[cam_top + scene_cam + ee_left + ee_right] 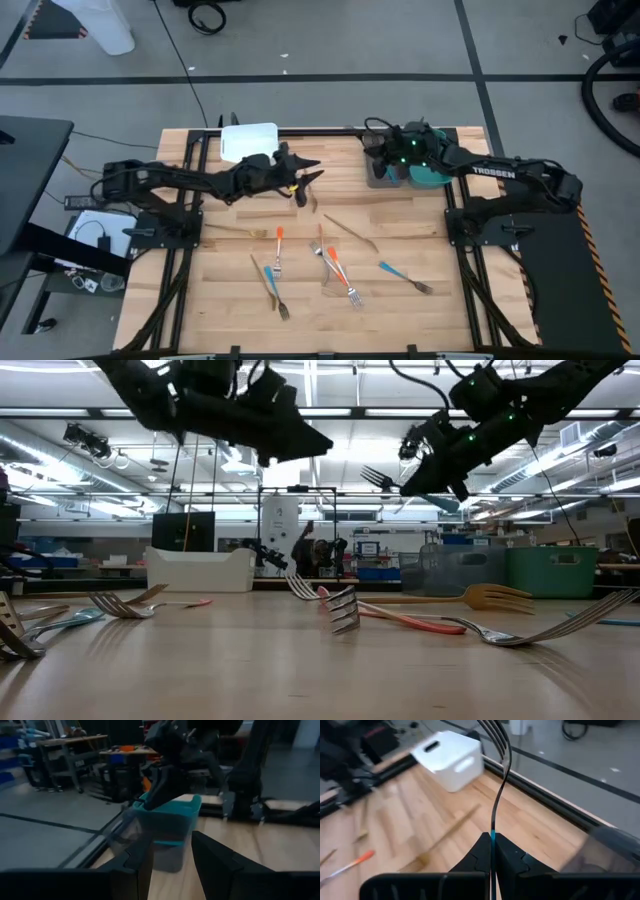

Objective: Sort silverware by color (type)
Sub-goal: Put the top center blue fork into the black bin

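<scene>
Blue shows where the right hand pinches a blue-handled fork, tines raised, above the grey bin and teal bin; most of its handle is hidden between the fingers. The left hand hangs open and empty near the white bin. The other forks lie scattered on the wooden worktop.

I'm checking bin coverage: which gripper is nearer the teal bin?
Right. The right gripper, shut on a blue-handled fork, hovers right beside the teal bin; the open left gripper is farther off, toward the table's middle.
</scene>
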`<action>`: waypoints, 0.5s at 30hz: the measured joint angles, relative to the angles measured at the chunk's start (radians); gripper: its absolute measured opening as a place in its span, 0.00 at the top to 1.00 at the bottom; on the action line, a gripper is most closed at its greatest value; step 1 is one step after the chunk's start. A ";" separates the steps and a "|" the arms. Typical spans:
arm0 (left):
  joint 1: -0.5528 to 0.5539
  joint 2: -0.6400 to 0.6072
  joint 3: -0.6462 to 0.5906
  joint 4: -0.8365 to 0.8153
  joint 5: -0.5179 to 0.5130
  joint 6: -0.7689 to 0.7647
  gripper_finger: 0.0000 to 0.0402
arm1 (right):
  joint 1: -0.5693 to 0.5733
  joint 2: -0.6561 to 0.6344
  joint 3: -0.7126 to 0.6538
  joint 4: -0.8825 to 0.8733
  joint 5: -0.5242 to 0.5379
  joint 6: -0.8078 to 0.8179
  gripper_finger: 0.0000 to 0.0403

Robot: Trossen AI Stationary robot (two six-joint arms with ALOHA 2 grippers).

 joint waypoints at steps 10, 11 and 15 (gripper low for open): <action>0.028 0.184 0.070 0.152 0.113 -0.070 0.65 | 0.132 0.003 0.000 0.102 -0.037 -0.007 0.96; 0.027 0.197 0.086 0.151 0.121 -0.068 0.65 | 0.142 0.003 -0.001 0.109 -0.044 -0.009 0.96; 0.026 0.236 0.133 0.153 0.148 -0.068 0.65 | 0.185 0.003 -0.001 0.118 -0.050 -0.030 0.96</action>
